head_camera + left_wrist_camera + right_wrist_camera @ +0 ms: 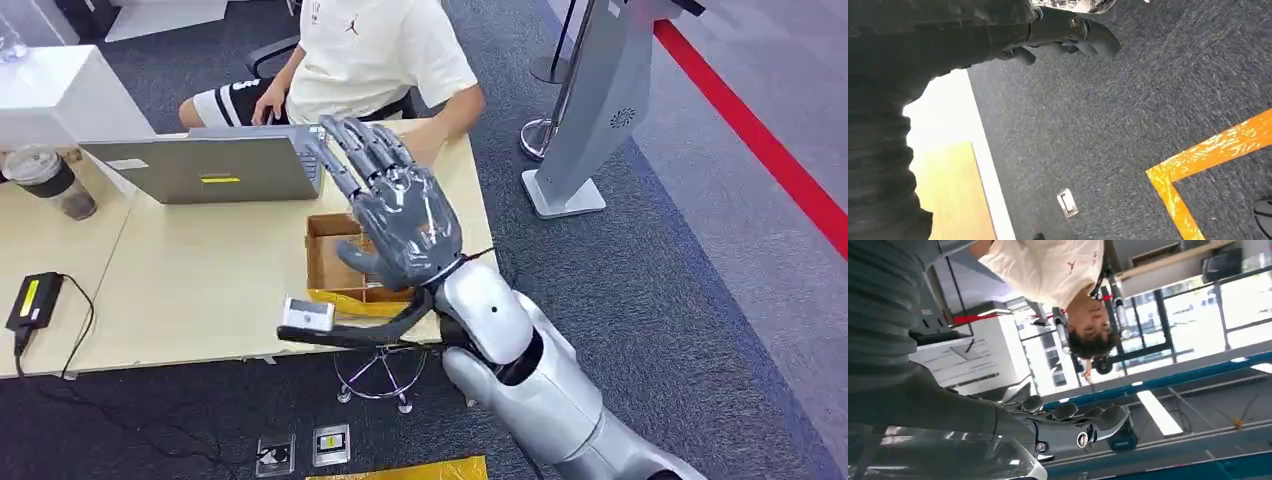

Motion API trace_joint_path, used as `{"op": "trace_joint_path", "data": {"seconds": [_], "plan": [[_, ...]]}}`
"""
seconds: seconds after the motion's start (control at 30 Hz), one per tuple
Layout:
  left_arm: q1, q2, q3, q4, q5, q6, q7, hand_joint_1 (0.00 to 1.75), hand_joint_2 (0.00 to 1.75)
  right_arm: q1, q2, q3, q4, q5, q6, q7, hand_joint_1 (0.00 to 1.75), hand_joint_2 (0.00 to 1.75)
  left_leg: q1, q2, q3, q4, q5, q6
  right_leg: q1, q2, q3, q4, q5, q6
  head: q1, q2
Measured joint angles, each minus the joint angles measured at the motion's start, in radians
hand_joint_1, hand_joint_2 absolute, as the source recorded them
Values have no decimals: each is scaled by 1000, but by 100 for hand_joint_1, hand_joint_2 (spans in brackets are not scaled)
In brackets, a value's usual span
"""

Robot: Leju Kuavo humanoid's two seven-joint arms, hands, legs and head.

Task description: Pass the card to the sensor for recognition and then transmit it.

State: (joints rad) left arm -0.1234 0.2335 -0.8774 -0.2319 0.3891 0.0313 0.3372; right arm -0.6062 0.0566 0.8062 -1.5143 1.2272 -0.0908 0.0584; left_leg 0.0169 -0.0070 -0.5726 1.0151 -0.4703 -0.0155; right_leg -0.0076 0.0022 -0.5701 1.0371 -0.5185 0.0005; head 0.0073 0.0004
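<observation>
Sitting near table [200, 290] edge: small white sensor [307, 314].

A small white and grey sensor [306, 314] sits near the front edge of the light wooden table [200, 290].

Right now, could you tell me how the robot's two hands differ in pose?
The right hand is raised above the table, fingers spread, holding nothing. The left hand hangs over carpet, fingers nearly straight, beside the table's edge. Both are grey and hold no card.

Head cam high, downward; wrist cams close.
</observation>
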Motion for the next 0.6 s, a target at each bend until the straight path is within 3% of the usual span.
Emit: {"op": "trace_joint_path", "data": {"seconds": [0.2, 0.6], "plan": [[-1, 3, 8, 0, 5, 8, 0, 0, 175, 13, -23, 76, 14, -11, -5, 8, 0, 175, 0, 0, 0, 0, 0, 0, 0, 0, 0, 0, 0, 0, 0, 0], [-3, 9, 16, 0, -6, 5, -12, 0, 175, -24, 11, 161, 345, -38, -70, 16, 0, 175, 0, -1, -1, 0, 0, 0, 0, -1, 0, 0, 0, 0, 0, 0]]}}
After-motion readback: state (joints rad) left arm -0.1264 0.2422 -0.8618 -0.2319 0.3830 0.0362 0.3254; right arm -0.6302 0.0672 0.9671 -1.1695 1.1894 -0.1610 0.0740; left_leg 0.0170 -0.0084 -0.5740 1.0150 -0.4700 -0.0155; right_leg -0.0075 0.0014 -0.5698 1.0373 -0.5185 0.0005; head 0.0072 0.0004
